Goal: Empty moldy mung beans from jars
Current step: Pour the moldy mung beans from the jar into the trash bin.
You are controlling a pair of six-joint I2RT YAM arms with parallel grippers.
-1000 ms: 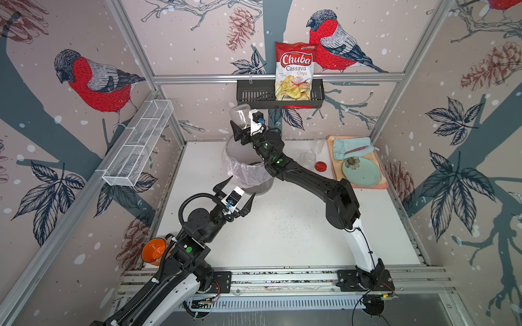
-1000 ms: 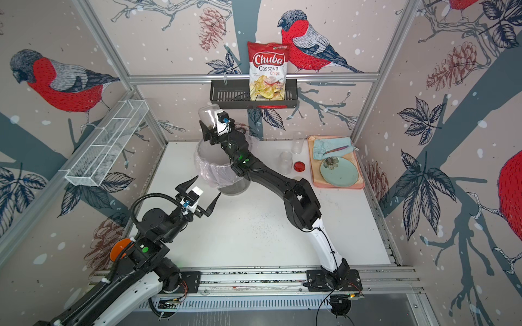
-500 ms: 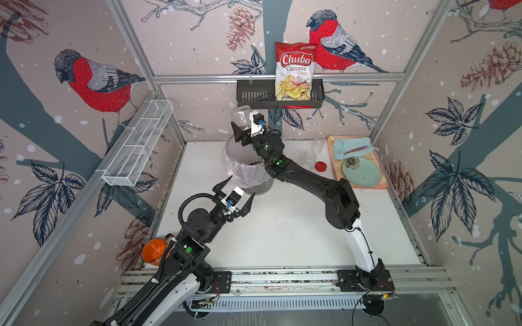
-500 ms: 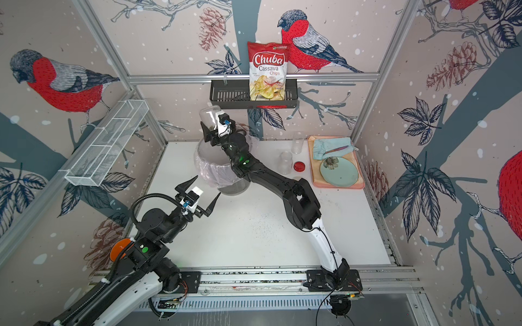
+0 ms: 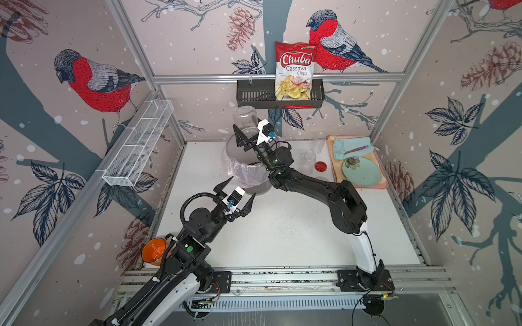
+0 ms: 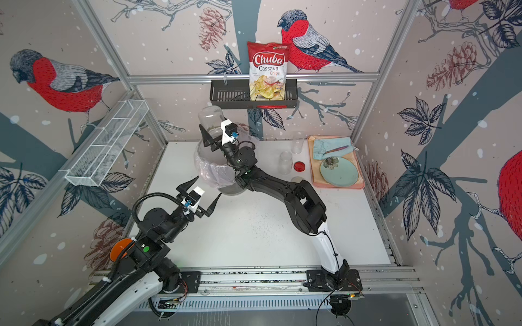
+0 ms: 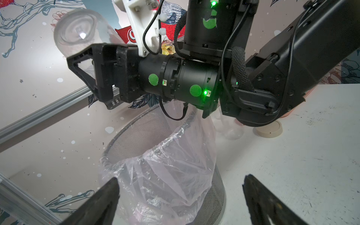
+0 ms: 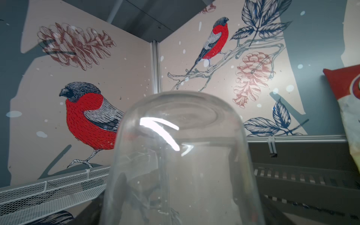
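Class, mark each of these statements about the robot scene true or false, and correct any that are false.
1. The right gripper holds a clear jar upside down. True.
2. The left gripper grips a jar. False: it is open and empty.
3. The red lid lies on the plate. False: it lies on the table, beside the tray.
4. The cassava chips bag stands in the black wall basket. True.
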